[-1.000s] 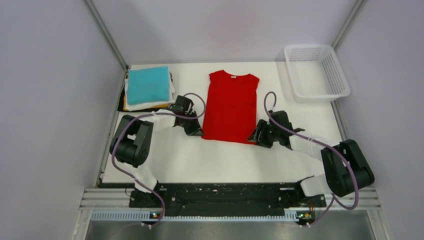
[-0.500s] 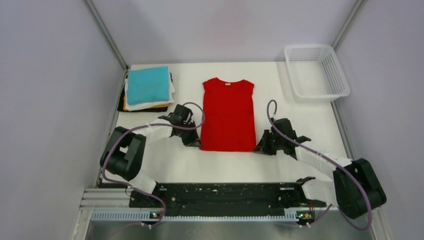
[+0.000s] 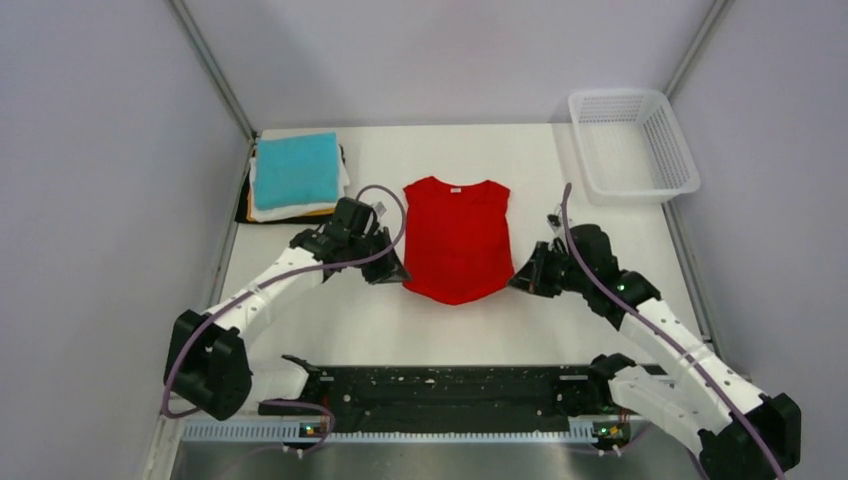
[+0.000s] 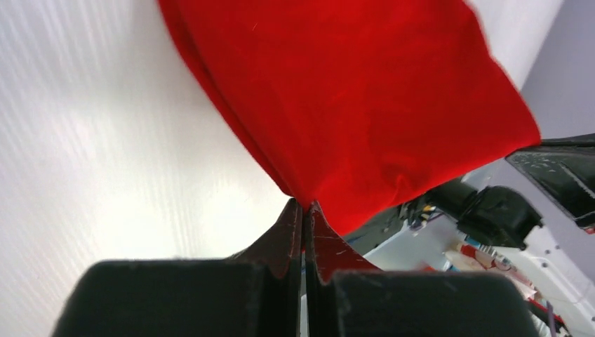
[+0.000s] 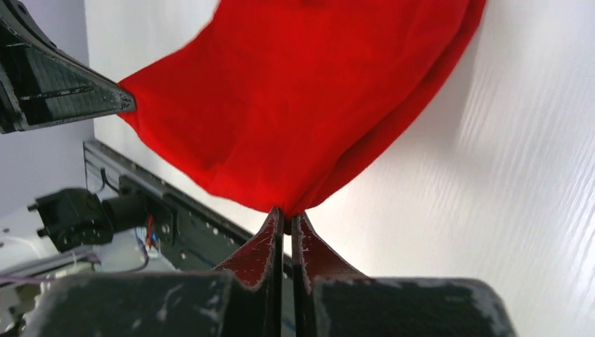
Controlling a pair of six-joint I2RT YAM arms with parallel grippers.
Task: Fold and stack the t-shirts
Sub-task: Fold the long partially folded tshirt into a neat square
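Pinched fully shut on near hem corners of plain bright red cloth t-shirt (image 3: 457, 238) with left tool (image 3: 398, 274) and right tool (image 3: 519, 281), one corner each. Hem held up off white desk (image 3: 330, 320), sagging between; collar end flat mid-desk. Teal-topped folded shirt stack (image 3: 295, 172) at far left.

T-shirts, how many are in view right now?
5: red tee mid-table, held at both lower corners; teal, white, orange and black ones stacked far left. More may hide in that stack.
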